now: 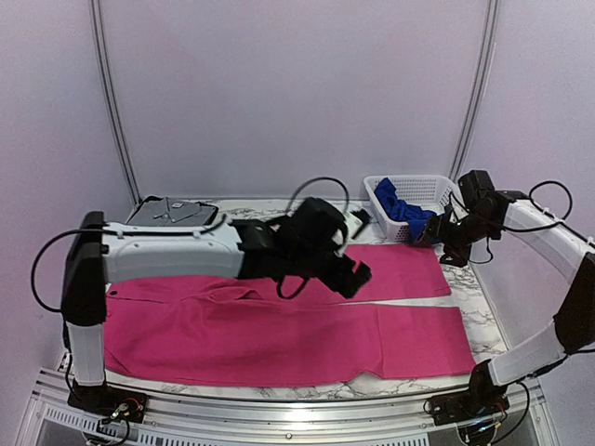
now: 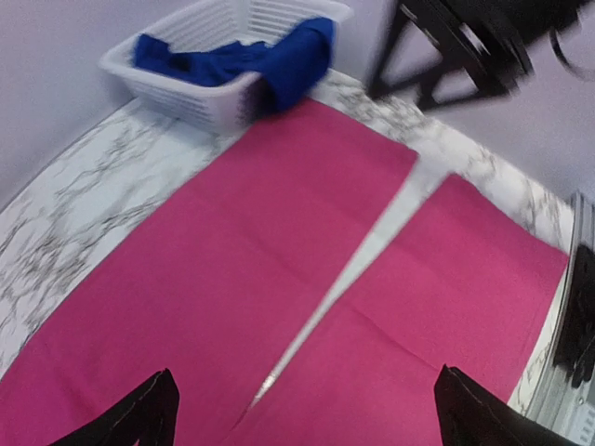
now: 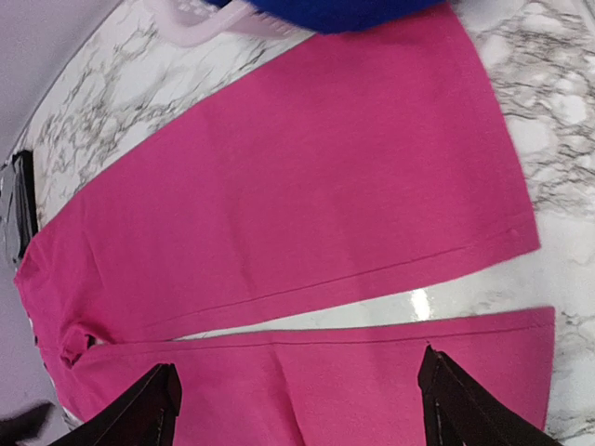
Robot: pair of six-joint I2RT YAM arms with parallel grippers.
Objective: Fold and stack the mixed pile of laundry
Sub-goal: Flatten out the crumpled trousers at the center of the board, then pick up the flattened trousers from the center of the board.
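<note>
A large magenta-pink garment [image 1: 279, 334] lies spread flat across the marble table, its two legs pointing right with a thin wedge of table between them. The royal blue garment [image 1: 404, 212] sits bunched in the white basket [image 1: 423, 189] at the back right and hangs over its rim. My left gripper [image 1: 355, 276] hovers over the pink cloth near the middle, open and empty; in the left wrist view the left gripper [image 2: 307, 418] straddles the split between the legs [image 2: 232, 260]. My right gripper [image 1: 435, 234] is beside the basket, above the far leg's hem. It shows open and empty [image 3: 297, 400] over the pink cloth [image 3: 325, 167].
A flat dark grey tray [image 1: 172, 214] rests at the back left. The basket [image 2: 186, 102] stands against the back wall with blue cloth [image 2: 270, 60] spilling toward the pink leg. The right arm [image 2: 465, 46] reaches in above the far right corner.
</note>
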